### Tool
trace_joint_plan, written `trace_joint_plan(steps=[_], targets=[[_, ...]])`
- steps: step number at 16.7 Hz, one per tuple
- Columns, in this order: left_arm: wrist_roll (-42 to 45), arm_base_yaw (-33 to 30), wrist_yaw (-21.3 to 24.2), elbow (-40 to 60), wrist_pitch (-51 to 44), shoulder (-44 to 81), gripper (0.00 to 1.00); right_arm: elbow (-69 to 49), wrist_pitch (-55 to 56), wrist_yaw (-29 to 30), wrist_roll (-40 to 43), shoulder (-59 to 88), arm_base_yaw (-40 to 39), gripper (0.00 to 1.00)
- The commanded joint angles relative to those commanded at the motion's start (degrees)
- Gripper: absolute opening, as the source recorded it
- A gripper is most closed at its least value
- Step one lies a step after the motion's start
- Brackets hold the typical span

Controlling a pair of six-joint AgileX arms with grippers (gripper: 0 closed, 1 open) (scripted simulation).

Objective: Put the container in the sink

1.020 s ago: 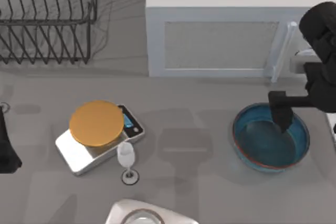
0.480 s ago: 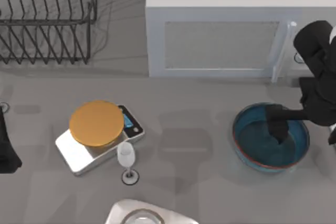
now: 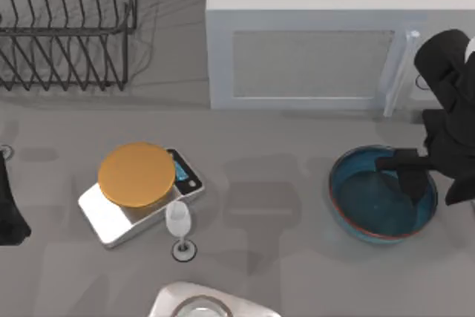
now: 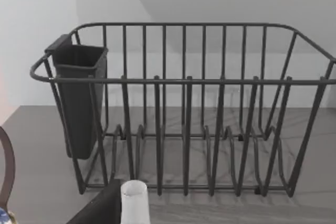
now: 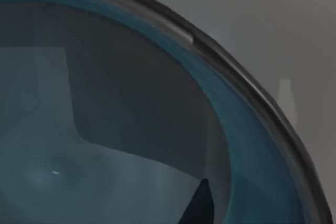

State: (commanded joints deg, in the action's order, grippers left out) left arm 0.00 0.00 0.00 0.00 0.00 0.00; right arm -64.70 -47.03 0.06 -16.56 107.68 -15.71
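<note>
Near the bench's right edge sits the bowl (image 3: pixel 382 197); our right gripper (image 3: pixel 410 180) reaches inside its far right wall, grip state unreadable. Left arm parked at left edge.

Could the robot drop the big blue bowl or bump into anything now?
Maybe. The right gripper hangs over the right side of the blue bowl, near its rim, so a hold on just one edge could let the heavy bowl tip or slip. To reach the sink up and to the right, the bowl should move away from the small stemmed glass beside the scale, which looks easy to knock over. The left arm sits parked at the table's left edge.
</note>
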Motion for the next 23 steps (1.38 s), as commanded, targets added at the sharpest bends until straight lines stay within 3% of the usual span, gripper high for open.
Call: trace_joint_plan(steps=[4,5,16,23], targets=[[0.0,0.0,0.0,0.0,0.0,0.0,1.0,0.0,0.0,0.0,0.0,0.0,0.0,0.02],[0.0,0.0,0.0,0.0,0.0,0.0,1.0,0.0,0.0,0.0,0.0,0.0,0.0,0.0],[0.0,0.0,0.0,0.0,0.0,0.0,1.0,-1.2,-2.2,-1.3,-2.0,-2.3,0.1,0.0],[0.0,0.0,0.0,0.0,0.0,0.0,1.0,-15.3,-24.8,-3.7,-6.8,-10.3,0.6,0.0]])
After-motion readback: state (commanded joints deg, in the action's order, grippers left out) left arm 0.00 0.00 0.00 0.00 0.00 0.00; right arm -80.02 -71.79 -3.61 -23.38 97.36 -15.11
